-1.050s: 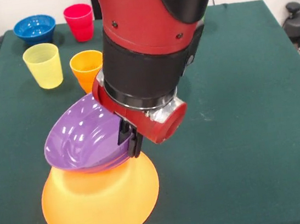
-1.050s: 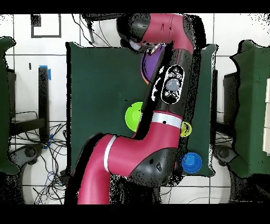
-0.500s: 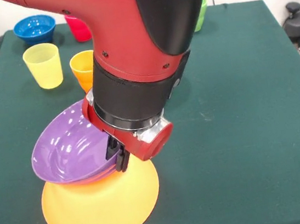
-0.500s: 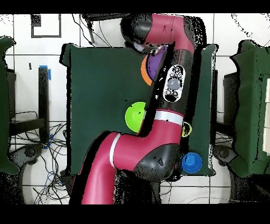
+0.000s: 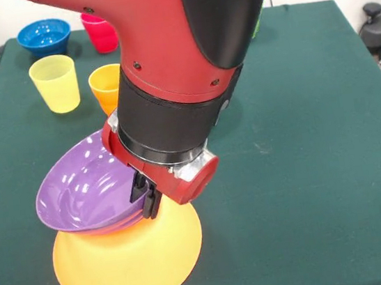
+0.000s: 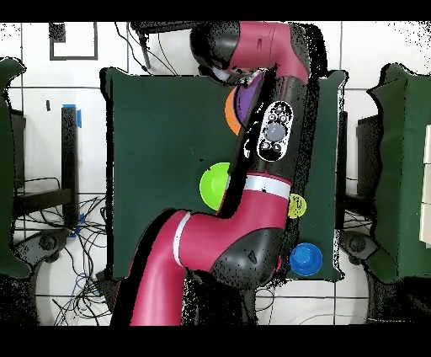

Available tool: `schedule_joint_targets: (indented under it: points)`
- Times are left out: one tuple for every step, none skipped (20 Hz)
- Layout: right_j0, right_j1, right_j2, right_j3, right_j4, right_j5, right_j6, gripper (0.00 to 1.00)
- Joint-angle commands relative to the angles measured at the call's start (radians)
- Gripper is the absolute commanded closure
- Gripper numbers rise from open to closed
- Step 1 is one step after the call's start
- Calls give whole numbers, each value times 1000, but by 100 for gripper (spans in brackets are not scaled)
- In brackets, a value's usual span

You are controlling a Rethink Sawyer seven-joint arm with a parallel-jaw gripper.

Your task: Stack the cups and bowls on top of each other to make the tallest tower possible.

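Note:
The very large orange bowl [image 5: 129,263] stands upside down near the table's front edge as the tower's base. The wide purple bowl [image 5: 84,191] rests on it, open side up and tilted slightly. My gripper [image 5: 147,194] is shut on the purple bowl's right rim. Behind them stand a yellow cup [image 5: 55,83], an orange cup [image 5: 107,86] and a red cup [image 5: 100,31], with the small blue bowl [image 5: 44,35] at the far left. In the overhead view the arm hides most of the orange bowl [image 6: 232,114] and the purple bowl [image 6: 249,93].
The lime green bowl [image 6: 215,183] sits mid-table in the overhead view, beside the arm. The yellow cup [image 6: 295,205] and blue bowl [image 6: 305,258] lie near the right edge there. A sliver of green [image 5: 256,21] peeks out behind the arm.
The purple bowl has moved down a little and shifted left, settling onto the orange bowl, still held. The arm has leaned lower.

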Motion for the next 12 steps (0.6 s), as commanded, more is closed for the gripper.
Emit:
schedule_joint_targets:
  points:
    - [10, 15, -17, -2, 13, 55, -191, 100]
    - [11, 21, -24, -5, 17, 52, -184, 100]
    - [11, 26, -30, -8, 19, 44, -181, 100]
    - [10, 32, -37, -12, 22, 37, -177, 100]
    - [9, 37, -44, -16, 24, 30, -173, 100]
    - [6, 48, -53, -26, 30, 22, -171, 100]
    - [4, 54, -61, -31, 36, 18, -170, 100]
    - [2, 63, -71, -37, 41, 10, -165, 100]
    - [1, 68, -77, -39, 48, 5, -162, 100]
    - [1, 74, -84, -41, 54, -2, -157, 100]
    - [2, 74, -87, -38, 58, -4, -157, 100]
    - [2, 76, -93, -39, 62, -5, -156, 100]
